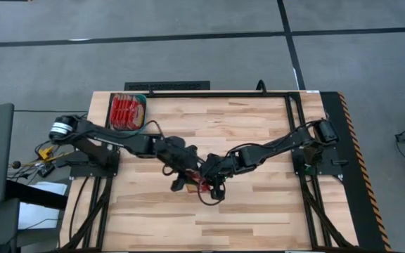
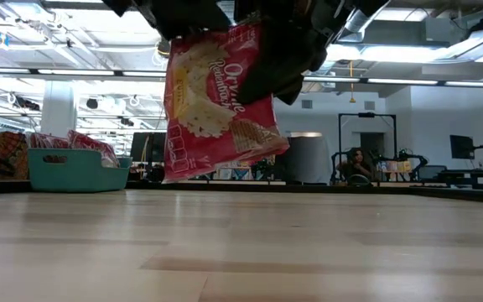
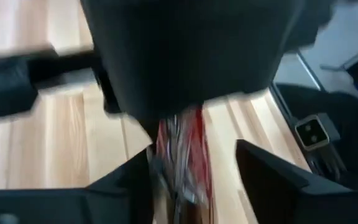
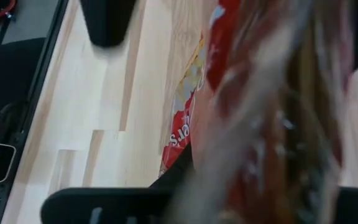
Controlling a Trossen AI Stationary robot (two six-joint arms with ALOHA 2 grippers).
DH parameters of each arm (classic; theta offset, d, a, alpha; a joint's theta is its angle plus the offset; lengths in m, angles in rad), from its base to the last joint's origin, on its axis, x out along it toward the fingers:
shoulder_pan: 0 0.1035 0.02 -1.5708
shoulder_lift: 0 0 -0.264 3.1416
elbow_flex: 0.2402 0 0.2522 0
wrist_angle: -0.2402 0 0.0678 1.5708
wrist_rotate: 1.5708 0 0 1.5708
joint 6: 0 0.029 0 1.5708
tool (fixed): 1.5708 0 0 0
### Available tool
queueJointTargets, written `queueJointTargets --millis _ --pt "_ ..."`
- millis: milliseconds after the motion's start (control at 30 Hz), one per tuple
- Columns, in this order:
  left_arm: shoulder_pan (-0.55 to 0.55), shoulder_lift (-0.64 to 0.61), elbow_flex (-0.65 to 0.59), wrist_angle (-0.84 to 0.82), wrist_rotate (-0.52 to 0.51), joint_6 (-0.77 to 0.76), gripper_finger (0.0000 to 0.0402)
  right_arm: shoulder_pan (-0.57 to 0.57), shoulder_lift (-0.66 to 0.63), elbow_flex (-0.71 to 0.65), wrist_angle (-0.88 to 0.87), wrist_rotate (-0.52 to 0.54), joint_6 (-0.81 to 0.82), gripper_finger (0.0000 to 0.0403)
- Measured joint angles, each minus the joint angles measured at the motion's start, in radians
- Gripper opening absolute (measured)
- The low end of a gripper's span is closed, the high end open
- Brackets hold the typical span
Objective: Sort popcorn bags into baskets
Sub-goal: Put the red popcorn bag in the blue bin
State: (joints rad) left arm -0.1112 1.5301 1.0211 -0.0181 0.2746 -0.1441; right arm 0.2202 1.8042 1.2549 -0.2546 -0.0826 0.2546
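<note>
Popcorn bag hanging clear of tabletop, pinched in right jaws. Left jaws spread just beside it. Advised: keep pinch firm, carry over teal basket, release low.

Grey floor, ceiling strip lights, seated person.

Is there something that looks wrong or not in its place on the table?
One popcorn bag hangs crumpled and tilted in the air at mid-table, where the left gripper and right gripper meet. The other bags sit in the teal basket at the far left corner.
</note>
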Motion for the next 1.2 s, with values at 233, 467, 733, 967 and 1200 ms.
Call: queueJointTargets --millis 233,467,733,967,1200 --pt "0.001 0.041 0.048 -0.088 0.003 0.054 0.0027 0.005 0.0 0.0 -0.003 0.0 0.016 0.0048" --pt "0.0 -0.007 0.048 -0.128 -0.115 0.081 0.0007 0.013 -0.001 0.002 -0.011 0.075 0.047 0.0101" --pt "-0.03 -0.186 -0.033 -0.094 -0.324 0.086 0.0004 0.081 -0.059 -0.037 -0.127 0.297 0.048 0.018" --pt "-0.063 -0.388 -0.271 0.191 -0.433 0.043 0.0004 0.126 -0.129 -0.221 0.223 0.507 0.074 0.0227" --pt "-0.102 -0.593 -0.574 0.55 -0.9 0.113 0.0006 0.115 -0.133 -0.31 0.425 0.613 0.122 0.0225"
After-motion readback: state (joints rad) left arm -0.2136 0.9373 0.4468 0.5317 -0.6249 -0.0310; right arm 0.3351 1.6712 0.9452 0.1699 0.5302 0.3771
